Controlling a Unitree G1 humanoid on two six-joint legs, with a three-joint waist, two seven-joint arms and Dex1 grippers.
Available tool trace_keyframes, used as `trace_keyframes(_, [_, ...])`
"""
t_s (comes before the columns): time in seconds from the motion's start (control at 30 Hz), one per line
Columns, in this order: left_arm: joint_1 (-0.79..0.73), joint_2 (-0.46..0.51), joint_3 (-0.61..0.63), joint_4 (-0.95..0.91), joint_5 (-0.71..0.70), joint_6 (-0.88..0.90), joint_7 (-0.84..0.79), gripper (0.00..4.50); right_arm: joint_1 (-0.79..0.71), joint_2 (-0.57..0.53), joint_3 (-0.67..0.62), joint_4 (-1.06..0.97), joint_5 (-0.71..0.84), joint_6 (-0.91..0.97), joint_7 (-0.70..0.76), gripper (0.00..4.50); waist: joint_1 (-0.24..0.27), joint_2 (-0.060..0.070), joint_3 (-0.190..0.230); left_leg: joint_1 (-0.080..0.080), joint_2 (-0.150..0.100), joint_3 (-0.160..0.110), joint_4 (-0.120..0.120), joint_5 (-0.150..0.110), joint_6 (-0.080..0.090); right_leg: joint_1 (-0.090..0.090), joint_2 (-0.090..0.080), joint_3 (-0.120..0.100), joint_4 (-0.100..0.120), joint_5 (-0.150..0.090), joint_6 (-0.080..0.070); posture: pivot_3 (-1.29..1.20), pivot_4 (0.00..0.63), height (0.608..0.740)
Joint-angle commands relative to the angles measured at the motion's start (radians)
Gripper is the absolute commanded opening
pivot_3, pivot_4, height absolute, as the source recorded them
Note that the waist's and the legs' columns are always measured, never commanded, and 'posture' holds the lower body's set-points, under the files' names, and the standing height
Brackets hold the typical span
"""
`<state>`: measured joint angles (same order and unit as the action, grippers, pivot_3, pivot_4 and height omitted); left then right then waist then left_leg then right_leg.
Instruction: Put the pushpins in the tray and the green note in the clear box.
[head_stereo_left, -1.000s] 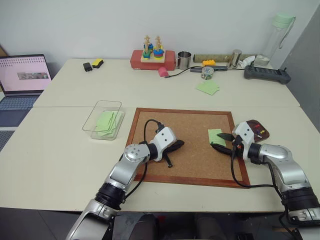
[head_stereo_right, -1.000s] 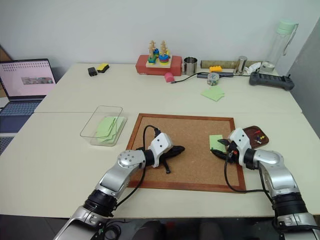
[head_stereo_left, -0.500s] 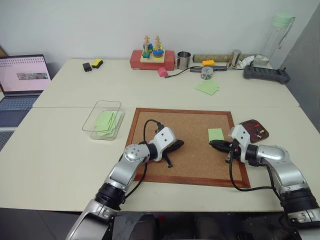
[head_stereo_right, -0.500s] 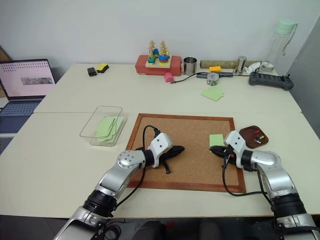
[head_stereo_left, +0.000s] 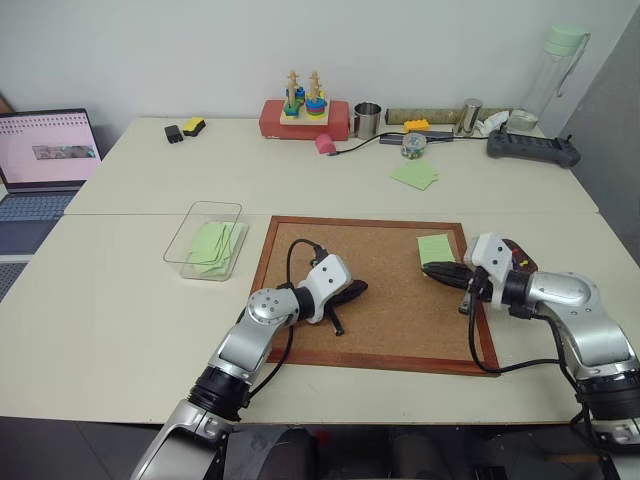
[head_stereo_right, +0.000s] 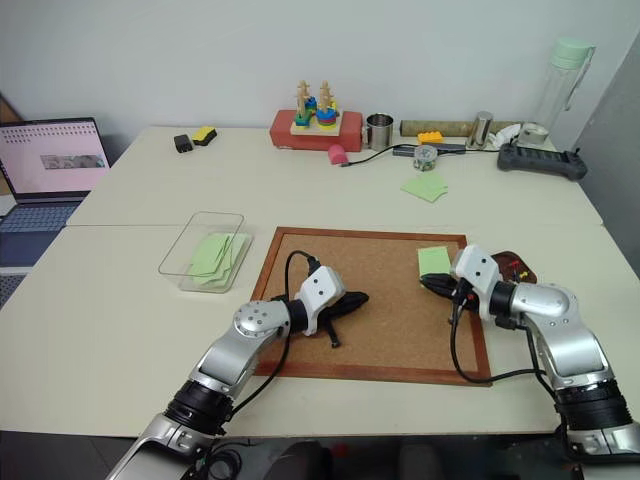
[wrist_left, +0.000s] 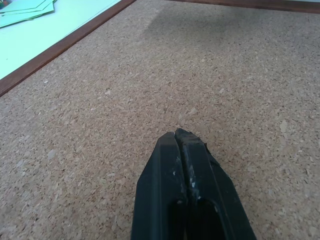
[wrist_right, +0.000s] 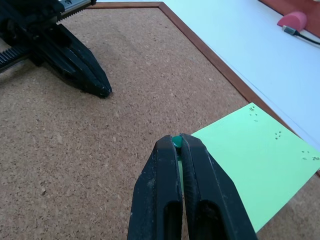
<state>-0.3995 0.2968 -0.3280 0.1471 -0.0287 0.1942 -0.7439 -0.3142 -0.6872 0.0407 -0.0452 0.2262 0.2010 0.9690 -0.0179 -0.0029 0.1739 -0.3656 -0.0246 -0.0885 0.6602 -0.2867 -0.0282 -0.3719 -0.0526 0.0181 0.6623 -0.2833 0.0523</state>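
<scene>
Pushpins: 1, green-headed it seems, sits pinched in the right gripper with the green note, lifted off the corkboard; left gripper closed, empty. Tray and clear box await both.

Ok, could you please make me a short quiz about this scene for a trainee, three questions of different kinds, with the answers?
1. True or false: the left gripper stands open over the corkboard.
2. The clear box holds: A) pushpins, B) green notes, C) nothing.
3. What does the right gripper pinch at its tips?
Key: 1 false, it is shut. 2 B. 3 a small green-headed thing, probably a pushpin.
</scene>
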Motion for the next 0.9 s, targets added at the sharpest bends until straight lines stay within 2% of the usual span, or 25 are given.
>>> trace_keyframes(0.03, [0.032,-0.002,-0.015,0.046,0.004,0.063,-0.012,0.0,-0.011,-0.018,-0.009,-0.063,0.006,-0.019,0.018,0.05,0.0,0.0,0.0,0.0,0.0,0.0,0.0,0.0,0.0,0.0,0.0,0.0,0.0,0.0,0.0,0.0,0.15,0.74])
trace_keyframes(0.07, [0.031,-0.008,0.007,0.02,-0.028,0.091,-0.018,0.0,-0.014,-0.023,-0.001,-0.072,-0.008,-0.036,0.021,0.05,0.0,0.0,0.0,0.0,0.0,0.0,0.0,0.0,0.0,0.0,0.0,0.0,0.0,0.0,0.0,0.0,0.15,0.74])
trace_keyframes(0.13, [0.032,-0.01,0.055,-0.063,-0.117,0.176,-0.05,0.38,-0.021,-0.033,0.016,-0.078,-0.052,-0.095,0.02,0.0,0.0,0.0,0.0,0.0,0.0,0.0,0.0,0.0,0.0,0.0,0.0,0.0,0.0,0.0,0.0,0.0,0.15,0.74])
trace_keyframes(0.17, [0.035,-0.008,0.084,-0.111,-0.177,0.231,-0.069,0.41,-0.024,-0.04,0.026,-0.073,-0.081,-0.135,0.018,0.0,-0.003,0.0,0.0,0.0,0.0,0.0,0.0,0.0,0.0,0.0,0.0,0.0,0.0,0.0,0.0,0.0,0.15,0.74])
trace_keyframes(0.3, [0.049,0.012,0.221,-0.281,-0.426,0.45,-0.12,1.11,-0.04,-0.06,0.056,-0.016,-0.189,-0.33,-0.007,0.0,-0.012,-0.003,0.002,-0.002,0.0,0.0,0.0,0.0,0.0,-0.003,0.0,0.0,0.0,0.0,0.0,0.0,0.15,0.74])
trace_keyframes(0.4, [0.049,0.012,0.292,-0.331,-0.544,0.561,-0.108,1.72,-0.06,-0.054,0.066,0.028,-0.238,-0.455,-0.035,0.0,-0.012,-0.005,0.004,-0.004,0.001,-0.001,0.001,0.0,0.0,-0.004,0.0,-0.001,0.0,0.0,0.0,0.0,0.15,0.74])
trace_keyframes(0.5, [0.023,-0.027,0.353,-0.33,-0.636,0.63,-0.064,2.26,-0.085,-0.043,0.08,0.052,-0.276,-0.574,-0.056,0.0,-0.011,-0.006,0.004,-0.004,0.0,-0.001,0.001,0.0,-0.001,-0.003,-0.001,0.0,0.0,0.0,0.0,0.0,0.15,0.74])
trace_keyframes(0.6, [-0.007,-0.067,0.374,-0.325,-0.686,0.661,-0.031,2.78,-0.097,-0.037,0.089,0.056,-0.294,-0.661,-0.073,0.0,-0.011,-0.009,0.006,-0.004,0.0,-0.001,0.001,0.001,-0.002,-0.003,-0.001,-0.001,0.0,0.0,0.0,0.0,0.15,0.74])
trace_keyframes(0.77, [-0.048,-0.14,0.358,-0.288,-0.693,0.642,0.014,3.69,-0.096,-0.019,0.112,0.02,-0.296,-0.74,-0.088,0.0,-0.008,-0.011,0.007,-0.004,0.0,-0.001,0.001,0.003,-0.006,-0.002,-0.001,-0.001,-0.001,0.0,0.0,0.0,0.15,0.74])
trace_keyframes(0.9, [-0.082,-0.17,0.368,-0.27,-0.731,0.656,0.014,3.69,-0.084,-0.014,0.124,0.0,-0.298,-0.748,-0.09,0.0,-0.008,-0.011,0.007,-0.004,0.0,-0.002,0.001,0.004,-0.006,-0.003,-0.001,-0.001,-0.001,0.0,0.0,0.0,0.15,0.74])
